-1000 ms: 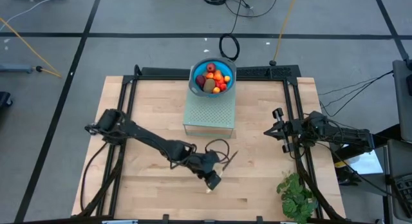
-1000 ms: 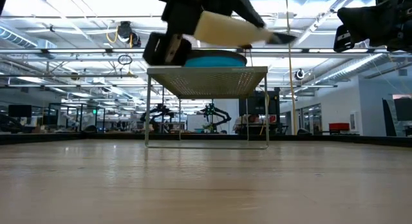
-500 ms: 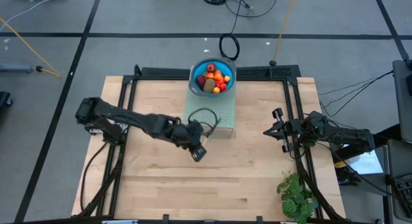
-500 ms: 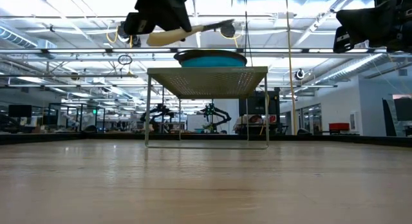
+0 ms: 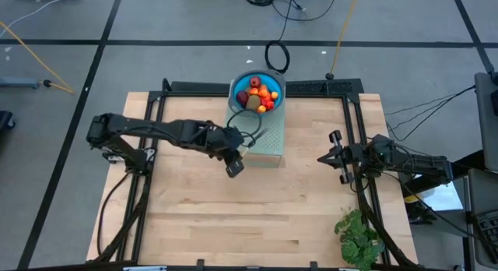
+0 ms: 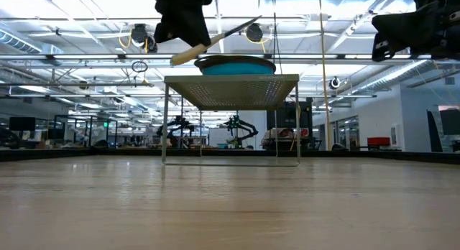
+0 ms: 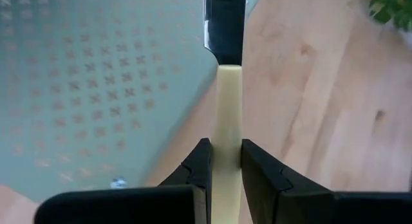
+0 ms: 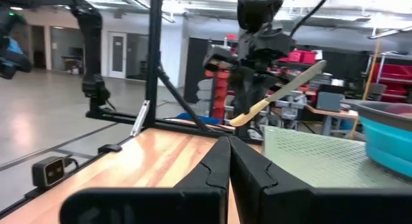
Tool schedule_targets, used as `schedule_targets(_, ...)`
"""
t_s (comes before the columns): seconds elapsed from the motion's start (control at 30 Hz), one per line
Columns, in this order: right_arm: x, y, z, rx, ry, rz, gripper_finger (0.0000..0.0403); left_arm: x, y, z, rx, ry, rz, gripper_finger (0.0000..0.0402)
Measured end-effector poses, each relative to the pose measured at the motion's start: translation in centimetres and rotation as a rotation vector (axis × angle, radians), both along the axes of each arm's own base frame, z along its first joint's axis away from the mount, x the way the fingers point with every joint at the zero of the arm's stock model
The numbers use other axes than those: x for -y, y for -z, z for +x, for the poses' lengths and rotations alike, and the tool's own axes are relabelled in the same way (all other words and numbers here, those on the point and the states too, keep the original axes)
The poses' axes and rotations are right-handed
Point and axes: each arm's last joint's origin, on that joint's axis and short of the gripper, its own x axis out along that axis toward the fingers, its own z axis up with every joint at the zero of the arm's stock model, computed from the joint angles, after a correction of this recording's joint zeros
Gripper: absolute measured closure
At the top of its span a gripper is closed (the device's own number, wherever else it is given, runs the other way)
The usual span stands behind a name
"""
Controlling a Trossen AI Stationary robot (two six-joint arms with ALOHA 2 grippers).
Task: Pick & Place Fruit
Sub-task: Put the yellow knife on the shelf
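Grey floor (image 5: 156, 65) with dark tape lines, yellow cable (image 5: 31, 39); bright ceiling lights (image 6: 86, 13), open hall

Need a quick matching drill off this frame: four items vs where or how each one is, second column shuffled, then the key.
Items:
1. knife
2. blue bowl
3. leafy plant
4. right hand

States:
A. on the perforated stand, full of fruit
B. shut on nothing, off at the table's right edge
C. lying at the table's near right corner
D. pinched by its pale handle in the left hand, blade towards the stand

Pairs: 1-D, 2-A, 3-C, 4-B
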Motion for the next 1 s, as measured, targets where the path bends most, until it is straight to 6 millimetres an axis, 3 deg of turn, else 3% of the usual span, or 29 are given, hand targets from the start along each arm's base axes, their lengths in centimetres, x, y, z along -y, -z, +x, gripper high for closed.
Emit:
schedule_targets(0.1, 0.1, 0.0, 0.0, 0.000, 0.028, 0.008, 0.0403, -0.6, -0.4, -0.1, -0.018, 0.041, 0.045, 0.0350)
schedule_targets(0.43, 0.3, 0.0, 0.1, 0.003, 0.107, 0.017, 0.0403, -2.1, -5.0, -1.0, -0.058, 0.120, 0.309, 0.0350)
schedule_targets(1.0, 0.3, 0.0, 0.1, 0.001, 0.105, 0.023, 0.0403, -4.6, -4.8, -0.7, -0.132, 0.303, 0.498, 0.0350)
